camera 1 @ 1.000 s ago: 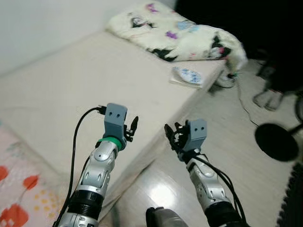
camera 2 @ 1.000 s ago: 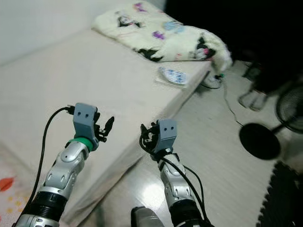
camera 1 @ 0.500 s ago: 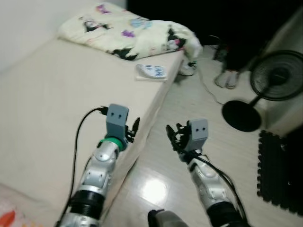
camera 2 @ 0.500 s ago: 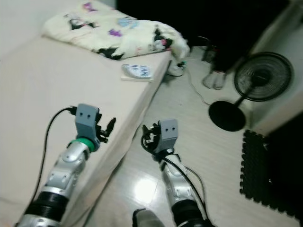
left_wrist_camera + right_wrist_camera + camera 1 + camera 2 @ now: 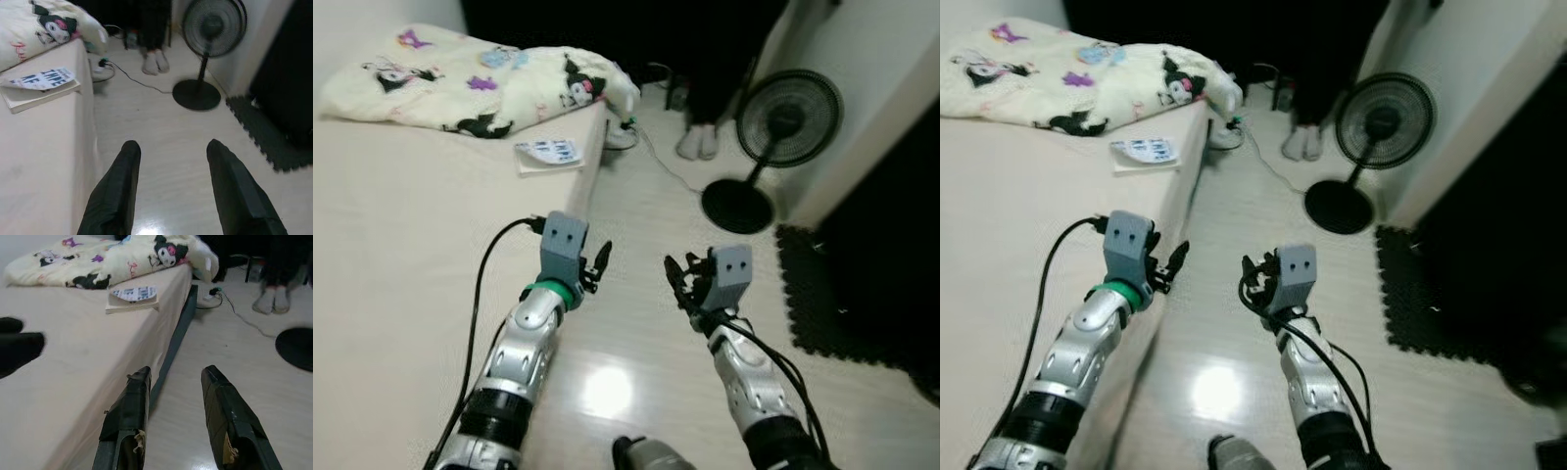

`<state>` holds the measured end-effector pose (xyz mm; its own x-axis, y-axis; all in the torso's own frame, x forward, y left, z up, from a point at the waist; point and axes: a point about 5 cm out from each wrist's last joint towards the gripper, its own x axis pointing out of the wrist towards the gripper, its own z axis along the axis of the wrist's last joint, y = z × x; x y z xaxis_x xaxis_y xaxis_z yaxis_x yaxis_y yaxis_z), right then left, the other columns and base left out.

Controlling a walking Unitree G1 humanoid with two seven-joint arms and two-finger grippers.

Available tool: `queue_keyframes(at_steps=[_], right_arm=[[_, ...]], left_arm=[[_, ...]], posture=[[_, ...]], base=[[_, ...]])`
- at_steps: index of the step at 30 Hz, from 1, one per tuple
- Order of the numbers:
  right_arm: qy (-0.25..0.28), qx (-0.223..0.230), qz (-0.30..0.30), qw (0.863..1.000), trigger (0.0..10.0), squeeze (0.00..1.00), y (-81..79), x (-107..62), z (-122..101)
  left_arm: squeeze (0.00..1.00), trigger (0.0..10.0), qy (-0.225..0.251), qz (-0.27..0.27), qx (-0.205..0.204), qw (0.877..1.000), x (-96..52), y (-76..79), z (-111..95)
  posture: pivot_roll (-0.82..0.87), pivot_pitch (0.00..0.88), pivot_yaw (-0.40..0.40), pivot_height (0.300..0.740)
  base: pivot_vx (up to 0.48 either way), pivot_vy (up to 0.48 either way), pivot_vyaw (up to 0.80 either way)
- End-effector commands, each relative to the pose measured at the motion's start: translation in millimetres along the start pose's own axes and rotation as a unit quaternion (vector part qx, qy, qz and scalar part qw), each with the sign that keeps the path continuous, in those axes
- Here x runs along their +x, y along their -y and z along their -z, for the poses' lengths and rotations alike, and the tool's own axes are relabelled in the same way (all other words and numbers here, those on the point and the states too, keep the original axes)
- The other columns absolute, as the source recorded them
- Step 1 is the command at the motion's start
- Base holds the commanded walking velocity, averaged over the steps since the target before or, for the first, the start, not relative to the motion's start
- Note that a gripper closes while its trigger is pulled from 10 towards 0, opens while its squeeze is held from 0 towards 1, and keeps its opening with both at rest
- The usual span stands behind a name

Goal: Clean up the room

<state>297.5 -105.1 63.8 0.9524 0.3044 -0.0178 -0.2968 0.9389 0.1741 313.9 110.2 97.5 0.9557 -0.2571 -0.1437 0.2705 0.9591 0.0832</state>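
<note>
Lying on the bed (image 5: 401, 245) well beyond both spread hands (image 5: 597, 266) (image 5: 677, 284), a book (image 5: 548, 154).

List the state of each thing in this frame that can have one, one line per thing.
Left gripper: open, empty, held above the bed edge.
Right gripper: open, empty, held over the floor.
Book: closed, lying flat near the bed edge.
Blanket: crumpled in a heap on the bed.
Fan: upright on the floor; running or not, cannot tell.
Cable: lying loose across the floor.
</note>
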Motion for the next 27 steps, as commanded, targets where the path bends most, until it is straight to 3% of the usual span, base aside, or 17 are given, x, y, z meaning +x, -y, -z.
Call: queue_keyframes(at_steps=[1, 7, 9, 16, 24, 27], right_arm=[[-0.012, 0.001, 0.005, 1.0, 10.0, 0.0, 2.5, -3.1, 6.4], [-0.013, 0.002, 0.003, 1.0, 10.0, 0.0, 1.0, -2.7, 7.4], [-0.021, -0.003, -0.028, 0.999, 10.0, 0.0, -6.9, 4.0, 6.9], [-0.026, -0.024, -0.074, 0.997, 10.0, 0.0, -13.1, 15.5, -0.1], [-0.018, -0.029, -0.078, 0.996, 10.0, 0.0, -14.8, 21.5, -6.4], [-0.013, -0.027, -0.067, 0.997, 10.0, 0.0, -15.1, 18.1, -4.5]], left_arm=[[0.0, 10.0, -0.008, 0.009, 0.024, 1.0, -1.3, 3.1, 5.4], [0.0, 10.0, -0.005, 0.01, 0.035, 0.999, -2.0, 2.2, 5.4], [0.0, 10.0, -0.002, -0.018, 0.032, 0.999, -5.0, -7.8, 4.8], [0.0, 10.0, 0.0, -0.06, 0.021, 0.998, -13.0, -19.0, 7.8], [0.0, 10.0, -0.006, -0.064, 0.022, 0.998, -16.6, -22.3, 12.2], [0.0, 10.0, -0.005, -0.049, 0.027, 0.998, -11.7, -19.8, 9.7]], posture=[[-0.02, 0.014, 0.013, 0.74], [-0.01, 0.008, 0.003, 0.74], [0.06, 0.008, -0.069, 0.74], [0.09, 0.014, -0.104, 0.74], [0.06, 0.012, -0.083, 0.74], [0.03, 0.011, -0.038, 0.74]], base=[[0.0, 0.0, -0.8], [0.0, 0.0, -0.8], [0.0, 0.0, -0.8], [0.0, 0.0, -0.8], [0.0, 0.0, -0.8], [0.0, 0.0, -0.8]])
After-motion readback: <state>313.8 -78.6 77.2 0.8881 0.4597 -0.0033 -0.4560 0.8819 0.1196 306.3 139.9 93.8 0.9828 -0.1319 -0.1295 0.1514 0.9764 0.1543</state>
